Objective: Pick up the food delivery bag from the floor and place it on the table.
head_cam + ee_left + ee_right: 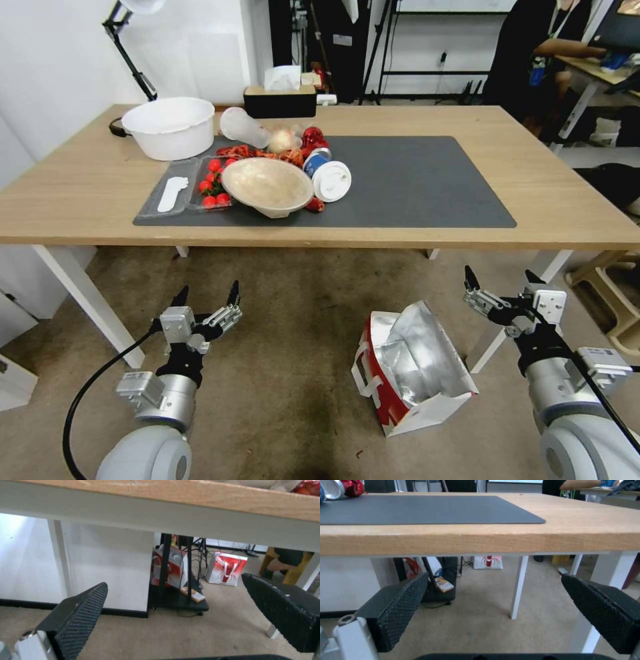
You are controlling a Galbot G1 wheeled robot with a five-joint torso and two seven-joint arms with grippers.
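The food delivery bag (pixel 413 367) stands on the floor in front of the table, white with a red side panel, white handles and an open foil-lined mouth. My right gripper (pixel 501 277) hangs open just to the right of the bag and a little beyond it, below the table's front edge; the same gripper (pixel 493 600) has nothing between its fingers. My left gripper (pixel 207 292) is open too, well to the left of the bag, and that gripper (pixel 173 605) faces under the table (pixel 87 193). The table's dark grey mat (pixel 413 180) is bare on its right half.
On the mat's left half lie a beige bowl (pixel 267 185), a white lid (pixel 331 181), a tray of cherry tomatoes (pixel 212 183) and red wrappers. A white tub (pixel 169 127) and a tissue box (pixel 279 100) stand behind. White table legs (pixel 90 303) flank the floor space. Another red-and-white bag (pixel 226 568) stands far under the table.
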